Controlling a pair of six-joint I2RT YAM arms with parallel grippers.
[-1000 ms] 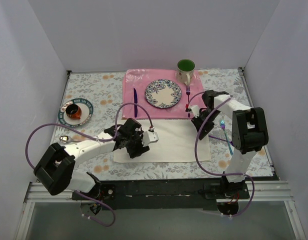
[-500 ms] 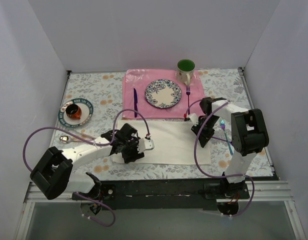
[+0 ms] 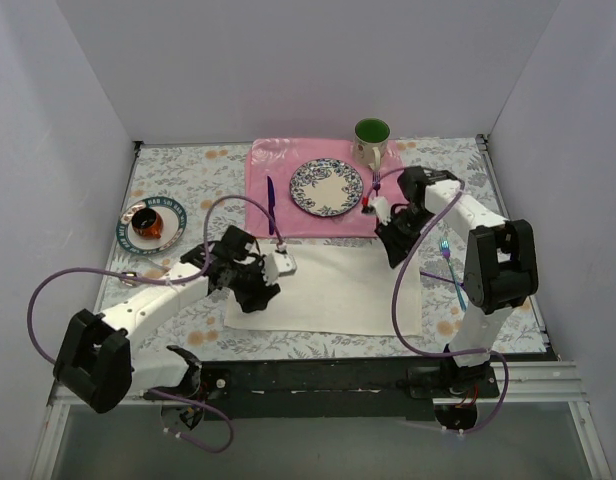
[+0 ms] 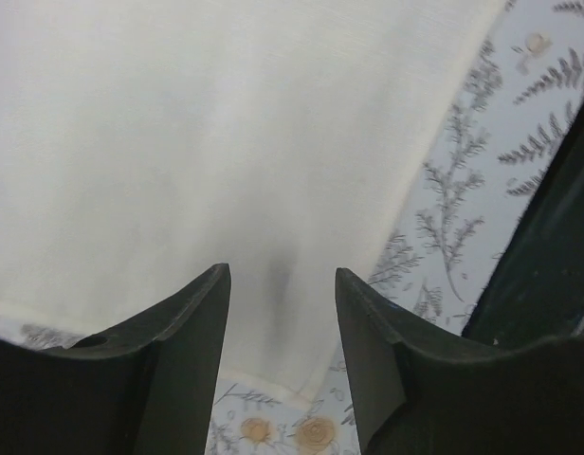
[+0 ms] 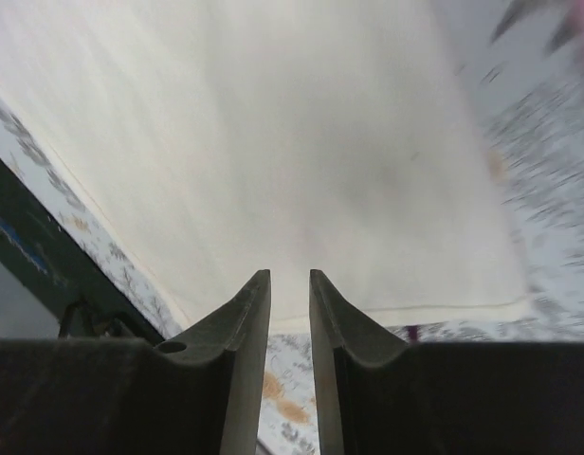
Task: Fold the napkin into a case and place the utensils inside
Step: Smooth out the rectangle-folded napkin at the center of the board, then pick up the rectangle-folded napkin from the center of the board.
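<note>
The cream napkin point(image 3: 333, 290) lies flat on the flowered table as a folded rectangle. My left gripper point(image 3: 258, 283) hovers over its left end. In the left wrist view the napkin point(image 4: 226, 142) fills the frame, and the left gripper point(image 4: 282, 275) is open with nothing between its fingers. My right gripper point(image 3: 393, 243) hangs over the napkin's far right corner. The right wrist view shows the napkin point(image 5: 273, 142) below the right gripper point(image 5: 290, 277), whose jaws stand a narrow gap apart and hold nothing. An iridescent teal fork point(image 3: 451, 265) lies right of the napkin.
The pink placemat point(image 3: 263, 160) behind the napkin carries a patterned plate point(image 3: 327, 187), a dark purple knife point(image 3: 270, 203) and a dark purple fork point(image 3: 376, 187). A green mug point(image 3: 371, 140) stands at the back. A saucer with a small cup point(image 3: 151, 224) sits at the left.
The left gripper has slid left and slightly away along the napkin's left end. The right gripper has pulled back toward the placemat's edge. The napkin has shifted slightly toward the table's front edge.
</note>
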